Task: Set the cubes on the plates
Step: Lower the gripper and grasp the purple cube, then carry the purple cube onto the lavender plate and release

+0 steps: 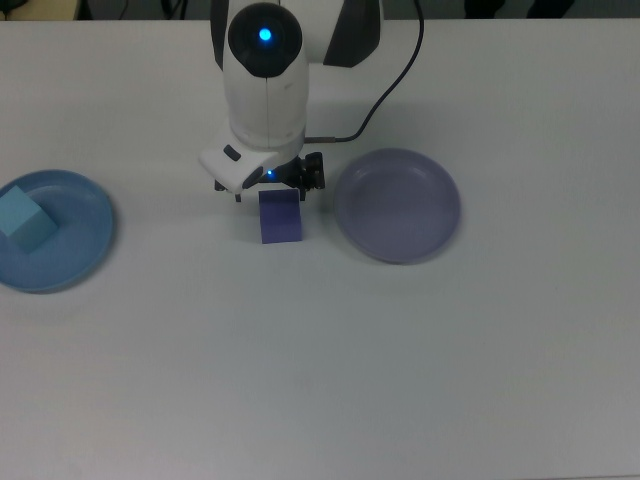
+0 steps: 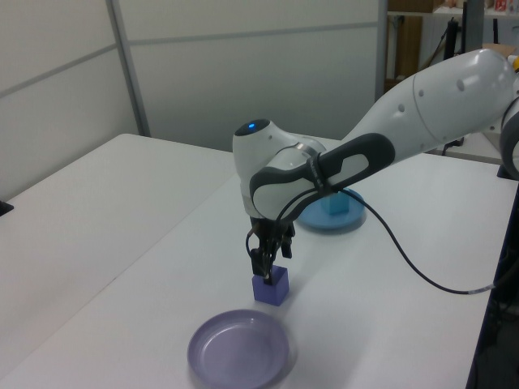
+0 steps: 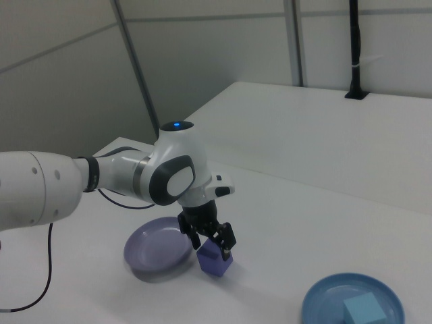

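Observation:
The purple cube (image 1: 281, 219) rests on the white table just to the top view's left of the lavender plate (image 1: 397, 205), which holds nothing. My gripper (image 1: 281, 190) comes down from above, its fingers on two opposite sides of the cube's upper part, wide open; the arm's head hides the fingertips in the top view. The right view shows the black fingers (image 3: 227, 244) straddling the purple cube (image 3: 216, 261). The cyan cube (image 1: 25, 222) sits on the blue plate (image 1: 80, 250) at the top view's far left.
The arm's white base and a black cable (image 1: 385, 95) lie at the back of the table in the top view, behind the lavender plate. In the left view, wall panels stand behind the table.

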